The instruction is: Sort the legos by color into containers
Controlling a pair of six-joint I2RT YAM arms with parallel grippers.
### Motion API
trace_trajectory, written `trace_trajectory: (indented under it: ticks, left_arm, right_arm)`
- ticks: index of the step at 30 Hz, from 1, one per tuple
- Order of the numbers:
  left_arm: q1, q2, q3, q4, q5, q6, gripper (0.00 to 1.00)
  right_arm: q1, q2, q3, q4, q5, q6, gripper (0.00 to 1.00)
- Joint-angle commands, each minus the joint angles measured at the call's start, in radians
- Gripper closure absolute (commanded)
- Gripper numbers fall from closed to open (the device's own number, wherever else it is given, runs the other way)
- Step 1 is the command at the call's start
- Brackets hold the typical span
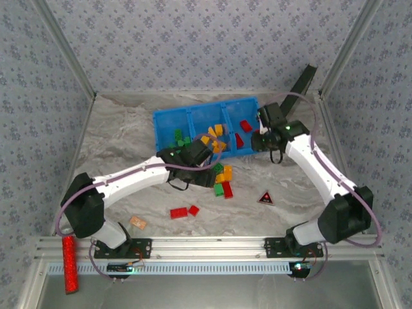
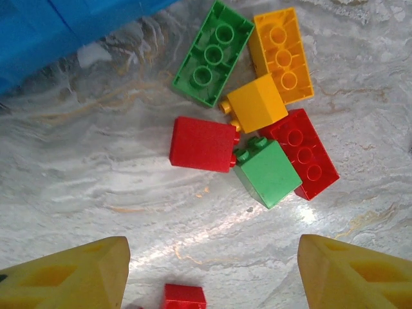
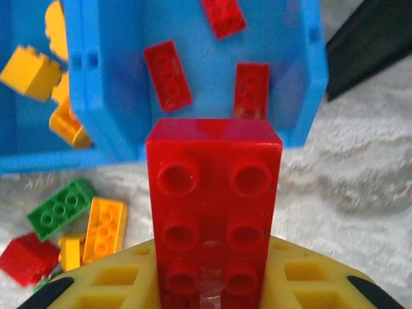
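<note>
The blue bin (image 1: 168,121) holds green legos (image 1: 181,137) in its left container, orange ones (image 1: 216,134) in the middle and red ones (image 1: 244,129) on the right. A loose cluster of legos (image 1: 223,180) lies just in front of it. My left gripper (image 1: 209,172) hovers open over that cluster. In the left wrist view its fingers (image 2: 71,277) stand wide apart over bare marble, below a red brick (image 2: 203,143) and a green brick (image 2: 267,172). My right gripper (image 3: 212,257) is shut on a red six-stud lego (image 3: 214,193), just in front of the red container (image 3: 302,71).
Two red bricks (image 1: 183,211) and a pale orange piece (image 1: 138,223) lie near the front left. A black triangle with a red mark (image 1: 265,197) sits front right. A red glittery cylinder (image 1: 69,264) rests on the rail. A black panel (image 1: 302,80) leans at the back right.
</note>
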Motion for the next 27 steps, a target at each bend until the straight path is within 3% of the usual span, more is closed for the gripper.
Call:
trace_trajectory:
  ticks: [1, 11, 27]
  left_arm:
    - [-0.017, -0.022, -0.01, 0.07, 0.026, -0.117, 0.3]
    - [-0.056, 0.015, -0.056, 0.114, 0.032, -0.253, 0.3]
    - [-0.062, 0.155, 0.02, 0.085, 0.069, -0.302, 0.29]
  right_arm:
    - [-0.032, 0.085, 0.075, 0.041, 0.018, -0.075, 0.66]
    - [-0.098, 0.337, 0.202, 0.128, 0.002, -0.108, 0.67]
    - [-0.091, 0.63, 0.371, 0.13, 0.0, -0.151, 0.67]
